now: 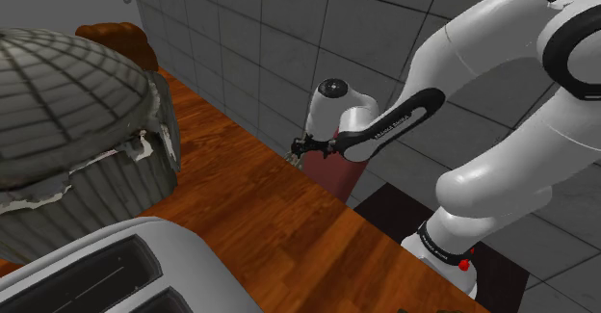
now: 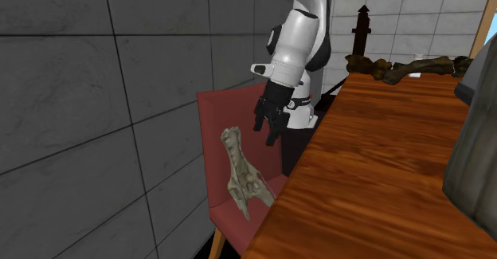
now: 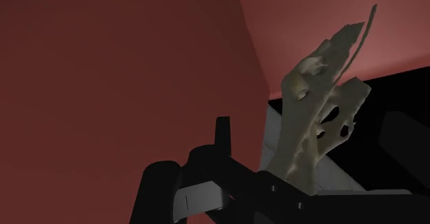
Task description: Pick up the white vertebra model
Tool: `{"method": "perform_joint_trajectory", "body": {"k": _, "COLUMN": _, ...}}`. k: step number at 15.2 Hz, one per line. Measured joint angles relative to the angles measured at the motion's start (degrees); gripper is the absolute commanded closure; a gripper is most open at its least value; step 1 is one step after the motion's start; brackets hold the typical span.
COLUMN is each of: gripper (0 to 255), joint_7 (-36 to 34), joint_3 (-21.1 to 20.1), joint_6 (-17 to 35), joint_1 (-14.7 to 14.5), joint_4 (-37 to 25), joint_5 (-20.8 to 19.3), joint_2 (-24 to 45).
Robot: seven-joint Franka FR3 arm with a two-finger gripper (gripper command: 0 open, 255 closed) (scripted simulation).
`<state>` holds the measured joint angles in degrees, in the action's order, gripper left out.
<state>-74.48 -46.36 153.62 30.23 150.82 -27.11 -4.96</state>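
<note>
The pale vertebra model (image 2: 241, 175) leaned on the red chair (image 2: 209, 118), its lower end on the seat and its top against the backrest. The gripper (image 2: 268, 130) hung over the chair seat, near the model but not touching it, fingers apart and holding nothing. The model's thin, uneven blades looked like poor purchase, so an off-centre pinch could tip it flat or push it off the seat.

Pale vertebra model (image 2: 241, 176) — elongated, tilted, on red chair (image 2: 217, 118)
</note>
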Motion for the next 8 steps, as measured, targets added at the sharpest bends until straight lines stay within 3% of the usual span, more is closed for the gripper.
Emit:
{"method": "perform_joint_trajectory", "body": {"k": 1, "gripper": 0, "joint_7": -8.1, "joint_3": -1.9, "joint_6": -0.9, "joint_1": 2.9, "joint_4": -2.6, "joint_5": -8.7, "joint_2": 4.8}}
{"method": "perform_joint_trajectory", "body": {"k": 2, "gripper": 0, "joint_7": -15.7, "joint_3": -1.9, "joint_6": -2.2, "joint_1": 3.3, "joint_4": -4.4, "joint_5": -16.3, "joint_2": 8.3}}
{"method": "perform_joint_trajectory", "body": {"k": 4, "gripper": 0, "joint_7": -28.2, "joint_3": 0.6, "joint_6": -5.4, "joint_1": 1.1, "joint_4": -8.5, "joint_5": -28.8, "joint_2": 15.3}}
{"method": "perform_joint_trajectory", "body": {"k": 6, "gripper": 0, "joint_7": -35.8, "joint_3": 3.6, "joint_6": -7.9, "joint_1": -1.7, "joint_4": -11.9, "joint_5": -36.3, "joint_2": 20.5}}
{"method": "perform_joint_trajectory", "body": {"k": 8, "gripper": 0, "joint_7": -39.2, "joint_3": 5.1, "joint_6": -8.7, "joint_1": -3.2, "joint_4": -13.2, "joint_5": -40.0, "joint_2": 23.1}}
